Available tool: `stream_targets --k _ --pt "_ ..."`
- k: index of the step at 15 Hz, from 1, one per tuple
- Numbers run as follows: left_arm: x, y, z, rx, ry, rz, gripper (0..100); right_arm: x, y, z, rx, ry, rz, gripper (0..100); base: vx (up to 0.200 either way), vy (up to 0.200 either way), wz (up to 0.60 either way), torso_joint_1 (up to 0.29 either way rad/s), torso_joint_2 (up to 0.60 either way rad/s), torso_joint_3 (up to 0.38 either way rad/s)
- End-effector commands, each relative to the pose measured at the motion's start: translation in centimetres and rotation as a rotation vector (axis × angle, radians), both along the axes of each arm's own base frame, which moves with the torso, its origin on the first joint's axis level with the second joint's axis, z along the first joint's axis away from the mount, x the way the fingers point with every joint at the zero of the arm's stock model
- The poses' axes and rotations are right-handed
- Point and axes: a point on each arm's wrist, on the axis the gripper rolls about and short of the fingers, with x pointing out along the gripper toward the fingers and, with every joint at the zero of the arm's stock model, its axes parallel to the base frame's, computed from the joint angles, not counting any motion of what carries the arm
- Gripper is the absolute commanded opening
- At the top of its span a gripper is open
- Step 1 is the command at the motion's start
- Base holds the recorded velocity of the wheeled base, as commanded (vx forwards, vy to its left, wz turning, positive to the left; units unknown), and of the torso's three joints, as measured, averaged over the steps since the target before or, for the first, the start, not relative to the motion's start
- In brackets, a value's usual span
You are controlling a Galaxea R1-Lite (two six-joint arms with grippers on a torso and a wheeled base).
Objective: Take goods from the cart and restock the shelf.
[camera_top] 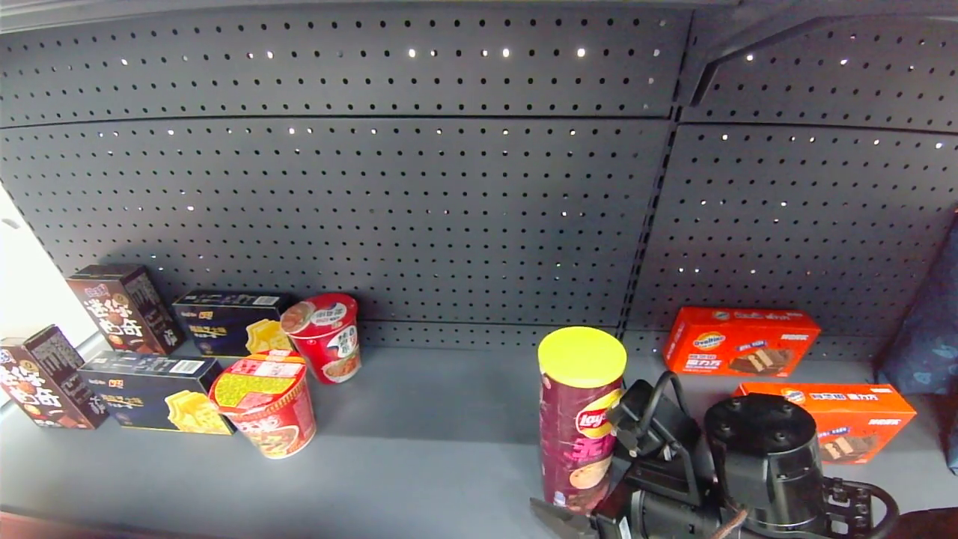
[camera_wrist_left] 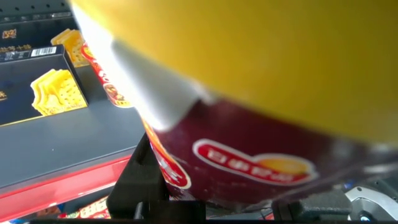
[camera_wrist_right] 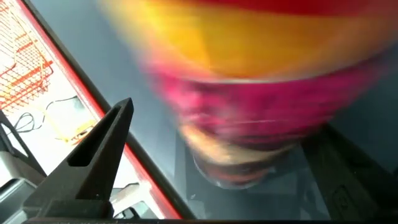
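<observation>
A purple chips can point(camera_top: 580, 419) with a yellow lid stands upright on the grey shelf point(camera_top: 419, 457), right of centre near the front edge. My right gripper point(camera_top: 591, 468) is open around its lower half, one finger at the base and the other behind. In the right wrist view the can point(camera_wrist_right: 249, 124) sits between the fingers point(camera_wrist_right: 93, 162), with a gap on one side. In the left wrist view a second chips can point(camera_wrist_left: 261, 149) with a yellow lid lies very close and tilted. My left gripper point(camera_wrist_left: 236, 186) is shut on it, below the shelf's red front edge point(camera_wrist_left: 62, 186).
On the shelf's left stand two red cup noodles point(camera_top: 269, 404), dark blue boxes point(camera_top: 153, 393) and brown boxes point(camera_top: 123, 307). Two orange boxes point(camera_top: 737, 340) lie at the right. The shelf's middle is bare. An orange wire basket point(camera_wrist_right: 25, 62) shows below the shelf edge.
</observation>
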Motion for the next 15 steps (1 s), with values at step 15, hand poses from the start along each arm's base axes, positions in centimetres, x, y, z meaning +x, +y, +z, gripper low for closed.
stream_targets --k 15 --pt "-1.0 0.1 -0.7 -0.002 -0.025 0.004 0 -3.1 -3.6 0.3 -0.002 0.015 0.016 100 0.000 0.000 0.00 0.000 0.00 0.000"
